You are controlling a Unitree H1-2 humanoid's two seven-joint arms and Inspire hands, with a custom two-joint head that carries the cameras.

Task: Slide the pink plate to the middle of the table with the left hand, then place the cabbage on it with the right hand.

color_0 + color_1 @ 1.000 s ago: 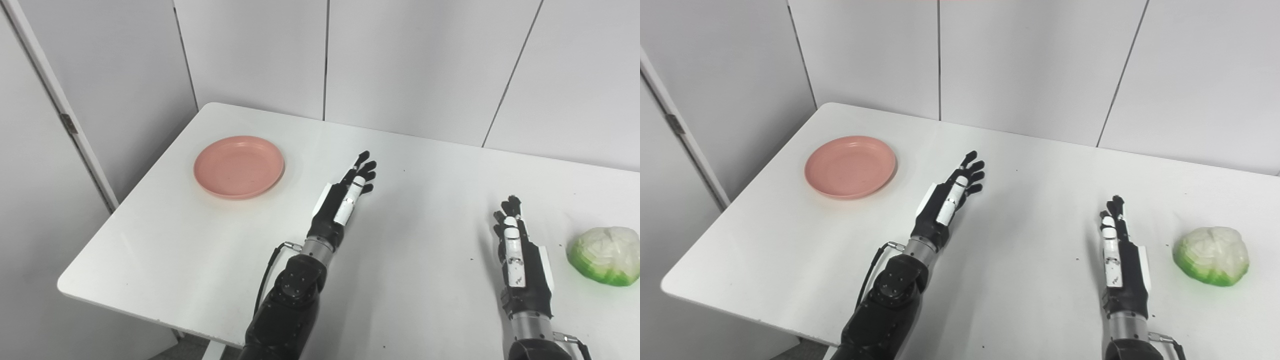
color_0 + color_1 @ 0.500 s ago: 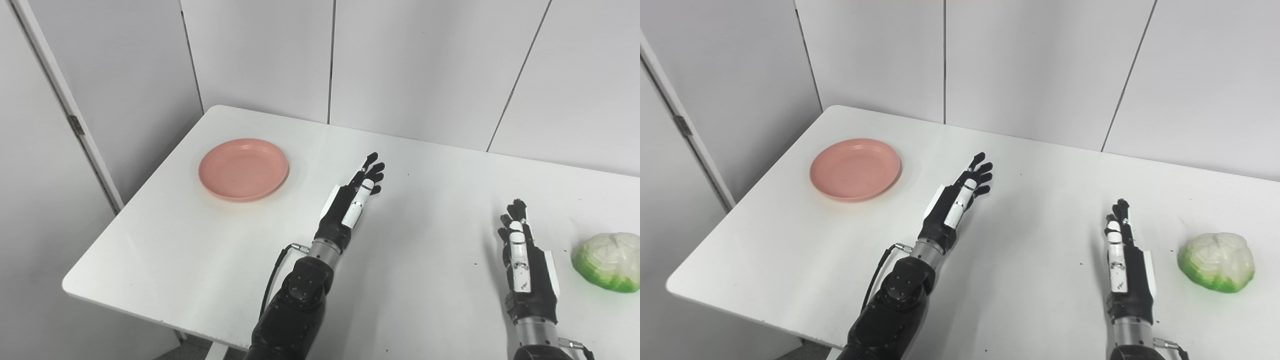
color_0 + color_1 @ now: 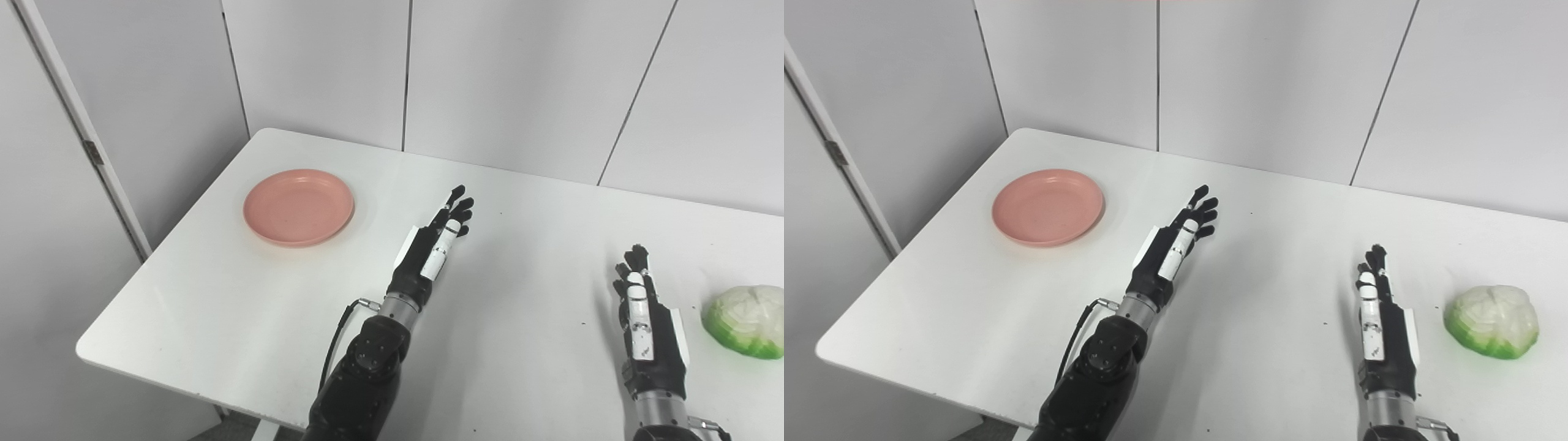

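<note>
We see the pink plate [image 3: 298,207] lying flat near the far-left corner of the white table [image 3: 245,306], w/ nothing on it. The cabbage [image 3: 1491,321], white on top & green below, sits near the table's right edge, well apart from the plate. Our left hand [image 3: 433,245] is over mid-table, fingers straight & spread, empty, apart from the plate's right rim. Our right hand [image 3: 1381,324] is over the right part of the table, just left of the cabbage, fingers extended, holding nothing, not touching it.
</note>
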